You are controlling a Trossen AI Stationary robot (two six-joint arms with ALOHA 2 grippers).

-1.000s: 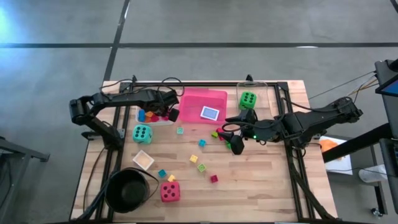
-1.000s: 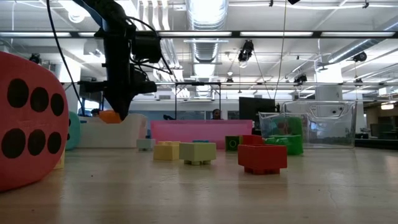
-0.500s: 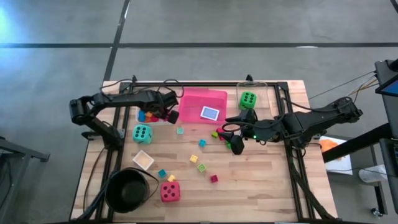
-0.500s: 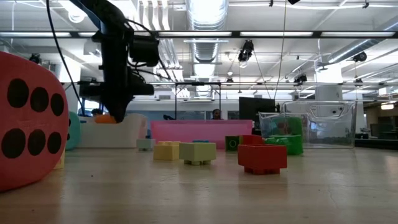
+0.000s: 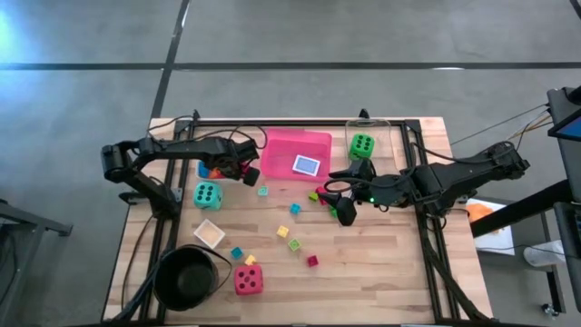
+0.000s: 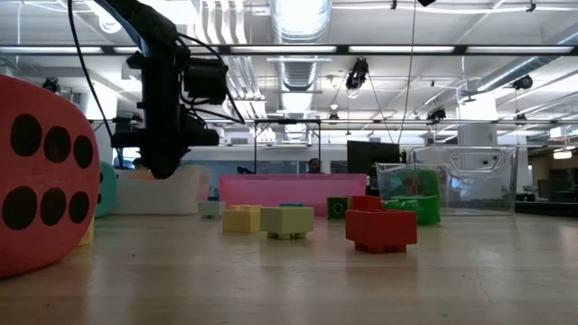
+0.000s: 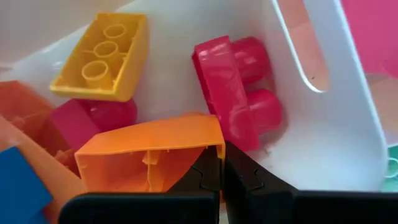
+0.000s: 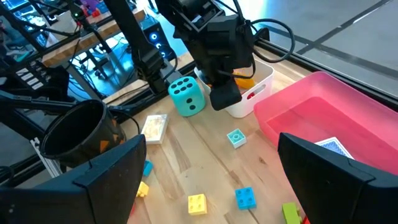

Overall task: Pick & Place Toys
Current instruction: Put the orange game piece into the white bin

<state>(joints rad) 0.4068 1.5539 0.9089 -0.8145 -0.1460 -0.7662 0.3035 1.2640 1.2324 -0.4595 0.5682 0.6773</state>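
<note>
My left gripper (image 5: 241,170) is shut on an orange block (image 7: 149,155) and points down into the white tray (image 5: 214,169). The tray holds yellow (image 7: 102,56), red (image 7: 233,87) and blue blocks. My right gripper (image 5: 339,201) hangs open above the table's middle right and holds nothing. Small blocks (image 5: 289,234) lie scattered on the wood. A teal die (image 5: 207,194) and a red die (image 5: 248,280) rest on the table. A green die (image 5: 362,144) sits in the clear tray. One card (image 5: 307,164) lies in the pink tray (image 5: 289,145); another (image 5: 209,233) lies on the table. My left gripper pinches the orange block's thin side wall at one corner (image 7: 210,144) between its two fingertips. The fingers come from above, pointing down. The block is tilted with its hollow underside toward the wrist camera. It is low among the tray's other blocks; whether it rests on them I cannot tell.
A black round bowl (image 5: 189,276) stands at the near left corner. The clear tray (image 5: 369,136) stands at the far right, next to the pink tray. The near right part of the tabletop (image 5: 381,272) is bare wood.
My left gripper has gone down and slightly toward the table's near edge, carrying the orange block into the white tray. In the low view the block has sunk behind the tray's wall. The gripper stays shut.
</note>
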